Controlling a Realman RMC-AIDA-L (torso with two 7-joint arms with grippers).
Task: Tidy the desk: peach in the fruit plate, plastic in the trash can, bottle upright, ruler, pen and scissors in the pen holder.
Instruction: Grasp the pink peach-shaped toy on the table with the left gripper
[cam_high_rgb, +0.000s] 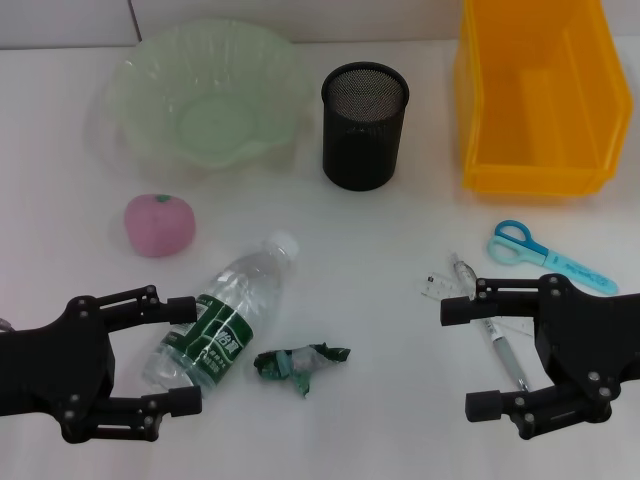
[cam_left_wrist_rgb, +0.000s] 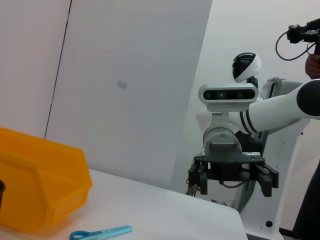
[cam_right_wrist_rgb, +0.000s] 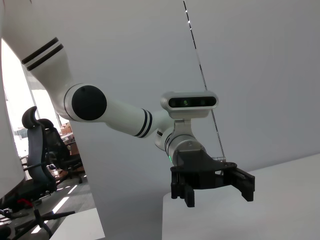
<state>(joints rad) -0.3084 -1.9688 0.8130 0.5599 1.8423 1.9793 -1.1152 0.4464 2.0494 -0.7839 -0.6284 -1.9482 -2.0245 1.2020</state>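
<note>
Head view shows a white desk (cam_high_rgb: 380, 260) with both grippers, left (cam_high_rgb: 185, 355) and right (cam_high_rgb: 468, 357), spread wide at the lower corners, while only the right wrist view reveals an office chair (cam_right_wrist_rgb: 37, 150).

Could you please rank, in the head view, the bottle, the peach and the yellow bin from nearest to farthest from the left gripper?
Measured from the left gripper:
1. Bottle, lying right beside its fingers.
2. Peach, farther back on the left.
3. Yellow bin, far back on the right.
</note>
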